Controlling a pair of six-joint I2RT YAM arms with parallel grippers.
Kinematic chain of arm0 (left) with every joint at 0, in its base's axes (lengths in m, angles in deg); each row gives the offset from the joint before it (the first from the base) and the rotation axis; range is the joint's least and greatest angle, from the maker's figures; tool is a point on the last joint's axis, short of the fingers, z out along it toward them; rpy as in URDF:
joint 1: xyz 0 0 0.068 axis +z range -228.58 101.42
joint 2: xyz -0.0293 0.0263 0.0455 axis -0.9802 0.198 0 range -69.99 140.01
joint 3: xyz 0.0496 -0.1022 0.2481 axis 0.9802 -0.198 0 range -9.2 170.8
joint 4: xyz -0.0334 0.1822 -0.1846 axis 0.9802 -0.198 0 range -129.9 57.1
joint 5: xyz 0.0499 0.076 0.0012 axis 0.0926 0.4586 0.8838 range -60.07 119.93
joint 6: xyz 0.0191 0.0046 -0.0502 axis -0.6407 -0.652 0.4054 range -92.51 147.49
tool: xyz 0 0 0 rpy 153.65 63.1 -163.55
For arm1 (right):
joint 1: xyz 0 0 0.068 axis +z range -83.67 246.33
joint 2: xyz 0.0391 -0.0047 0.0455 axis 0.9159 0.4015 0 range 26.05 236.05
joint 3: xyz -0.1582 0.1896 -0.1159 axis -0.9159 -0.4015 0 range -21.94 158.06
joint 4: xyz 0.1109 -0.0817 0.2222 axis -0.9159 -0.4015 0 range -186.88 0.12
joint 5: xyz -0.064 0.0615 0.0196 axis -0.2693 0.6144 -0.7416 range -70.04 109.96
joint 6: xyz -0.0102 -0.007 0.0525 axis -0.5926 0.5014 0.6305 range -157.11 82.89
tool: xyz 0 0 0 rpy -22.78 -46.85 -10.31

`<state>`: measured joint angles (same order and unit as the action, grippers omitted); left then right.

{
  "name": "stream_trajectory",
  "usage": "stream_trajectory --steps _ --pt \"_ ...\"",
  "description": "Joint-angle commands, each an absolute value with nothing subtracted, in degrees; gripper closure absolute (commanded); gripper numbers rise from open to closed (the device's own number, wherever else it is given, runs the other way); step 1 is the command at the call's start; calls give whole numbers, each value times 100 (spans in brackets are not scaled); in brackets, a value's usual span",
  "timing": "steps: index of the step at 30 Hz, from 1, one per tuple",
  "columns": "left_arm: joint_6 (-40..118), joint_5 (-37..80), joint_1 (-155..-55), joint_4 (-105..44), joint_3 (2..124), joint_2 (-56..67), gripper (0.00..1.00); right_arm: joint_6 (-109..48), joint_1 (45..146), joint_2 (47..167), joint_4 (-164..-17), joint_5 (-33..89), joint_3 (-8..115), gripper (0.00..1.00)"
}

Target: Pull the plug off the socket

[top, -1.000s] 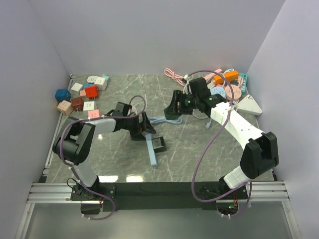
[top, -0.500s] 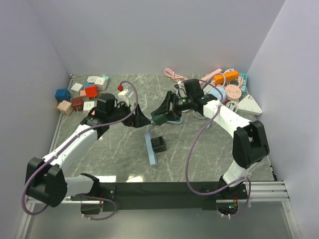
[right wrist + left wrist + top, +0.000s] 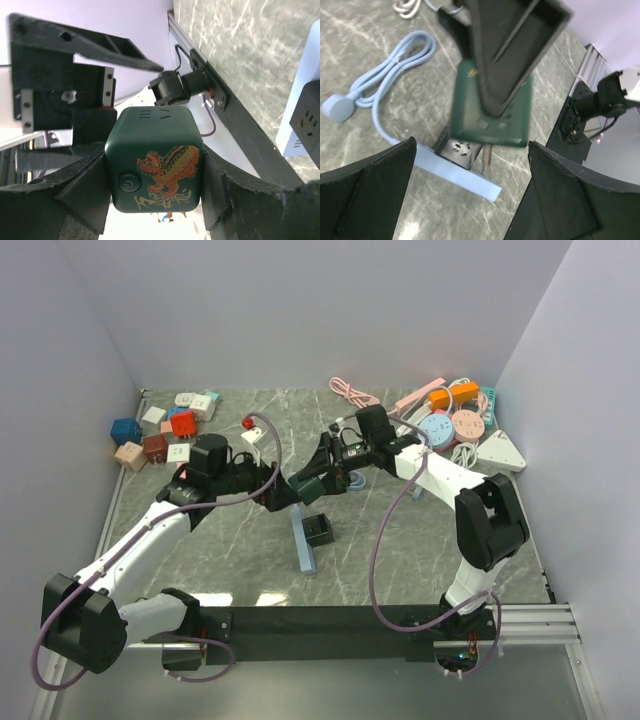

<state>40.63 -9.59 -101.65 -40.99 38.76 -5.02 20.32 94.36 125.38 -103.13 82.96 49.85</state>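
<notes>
A dark green cube plug (image 3: 156,167) with a gold and red dragon print and a power button sits between my right gripper's (image 3: 155,175) fingers, which are shut on it. In the left wrist view the plug (image 3: 490,107) hangs high above the light-blue power strip (image 3: 457,172), its metal prongs (image 3: 487,154) bare beside the black socket (image 3: 460,149). My left gripper (image 3: 470,200) is wide open and empty, high above the strip, facing the plug. In the top view the right gripper (image 3: 312,480) and left gripper (image 3: 283,492) meet over the strip's (image 3: 305,548) far end.
The strip's light-blue cable (image 3: 395,62) coils behind it, ending in a round plug (image 3: 337,107). Several coloured adapters (image 3: 165,430) lie at the back left. Power strips and cables (image 3: 455,422) are piled at the back right. A white block (image 3: 250,437) lies behind the left arm.
My right gripper has moved left and nearer with the green plug, to over the strip. My left arm has stretched out; its gripper has risen high above the strip's far end.
</notes>
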Motion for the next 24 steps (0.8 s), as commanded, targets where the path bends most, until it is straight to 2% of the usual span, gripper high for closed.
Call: stream_trajectory --steps 1,8,11,12,14,15,16,18,20,21,24 --pt "3777 -1216 -10336 -3896 4203 -496 1 2185 9577 12545 -10184 8720 5215 100" --pt "3751 -883 -10758 -3949 4362 -320 1 2450 9788 12642 -9824 8913 5347 100" --pt "3759 -778 -10803 -4019 4379 -276 9 2757 9832 12616 -9421 9010 5250 100" --pt "3751 -768 -10803 -4054 4397 -249 19 2897 9823 12590 -9323 9036 5198 100" --pt "3707 -777 -10803 -4281 4519 -144 33 3064 9832 12572 -9042 9098 5145 100" --pt "3707 -768 -10803 -4344 4555 -100 52 3231 9832 12546 -8997 9115 5084 100" --pt "3698 -768 -10803 -4388 4590 -74 61 3311 9815 12537 -8823 9133 5048 98" --pt "3715 -733 -10803 -4467 4661 -30 76 3512 9823 12519 -8523 9168 4987 89" --pt "3724 -619 -10803 -4494 4687 -64 86 3584 9797 12502 -8435 9151 4960 73" --pt "3724 -593 -10803 -4520 4687 -134 100 3601 9736 12484 -8451 9124 4934 57" --pt "3663 -417 -10803 -4660 4705 -292 100 3584 9465 12379 -8618 8888 4811 40"
